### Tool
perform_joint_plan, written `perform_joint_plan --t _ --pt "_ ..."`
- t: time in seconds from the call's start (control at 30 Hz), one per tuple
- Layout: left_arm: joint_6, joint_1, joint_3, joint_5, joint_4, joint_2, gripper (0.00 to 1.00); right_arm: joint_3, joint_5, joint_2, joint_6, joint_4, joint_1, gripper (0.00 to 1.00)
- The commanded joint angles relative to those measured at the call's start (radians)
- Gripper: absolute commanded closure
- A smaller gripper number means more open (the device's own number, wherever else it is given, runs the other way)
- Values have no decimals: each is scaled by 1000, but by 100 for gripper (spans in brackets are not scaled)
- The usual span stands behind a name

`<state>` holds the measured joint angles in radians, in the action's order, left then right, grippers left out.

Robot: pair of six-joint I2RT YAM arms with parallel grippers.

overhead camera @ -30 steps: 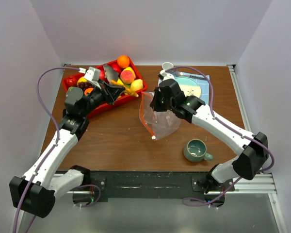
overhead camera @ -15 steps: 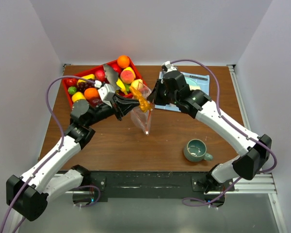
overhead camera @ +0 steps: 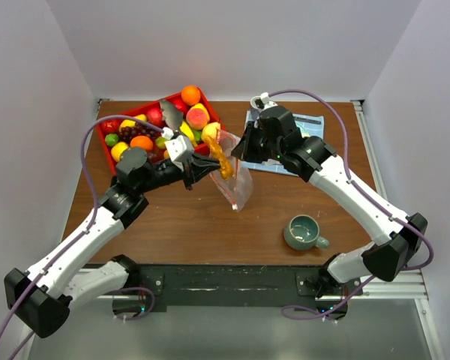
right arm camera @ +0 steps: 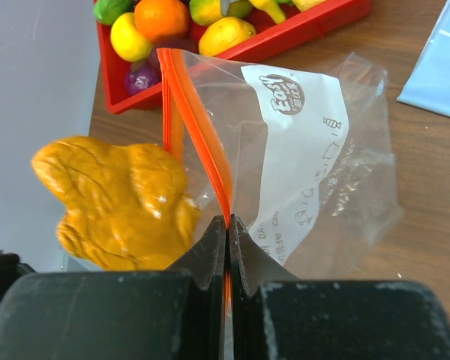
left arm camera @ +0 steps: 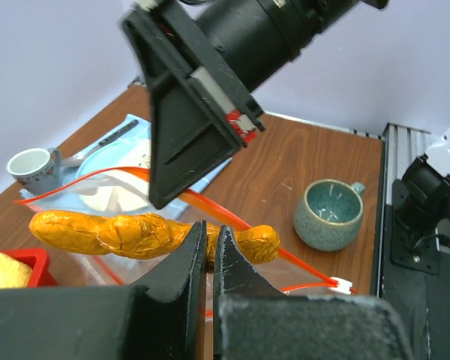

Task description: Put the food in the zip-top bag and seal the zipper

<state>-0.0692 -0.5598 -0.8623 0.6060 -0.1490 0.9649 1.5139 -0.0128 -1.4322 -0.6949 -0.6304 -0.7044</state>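
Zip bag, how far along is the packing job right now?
Done: right tool has the bag held up by its orange strip. In hand: left tool holds a golden food piece at its mouth. Left: bag looks empty, fruit fills the red tray, strip unsealed.

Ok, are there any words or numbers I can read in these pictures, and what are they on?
Round logo on the white patch of the zip-top bag: it has lettering, but it is too blurred to read for sure.
Faint grey print lower on that patch: too faint to read.
Blue sheet: any print is too small to read.
Food, red tray, mug: no words show.
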Motion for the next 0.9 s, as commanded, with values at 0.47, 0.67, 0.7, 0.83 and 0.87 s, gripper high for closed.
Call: perform_joint_plan --t 0.47,0.67,0.7,0.83,0.87 --pt "77 -183 -89 -236 71 132 60 81 19 16 15 -45 2 100" --pt "-101 -183 -80 -302 -64 132 21 62 -24 32 31 -55 3 100" --pt "-133 -183 -77 -331 -75 109 20 68 -50 33 52 -67 8 100" --pt "-240 -146 -73 -402 -124 48 13 69 -141 78 89 -107 61 100" --pt "-273 -128 -93 -434 -104 41 13 71 -125 84 92 -112 78 100"
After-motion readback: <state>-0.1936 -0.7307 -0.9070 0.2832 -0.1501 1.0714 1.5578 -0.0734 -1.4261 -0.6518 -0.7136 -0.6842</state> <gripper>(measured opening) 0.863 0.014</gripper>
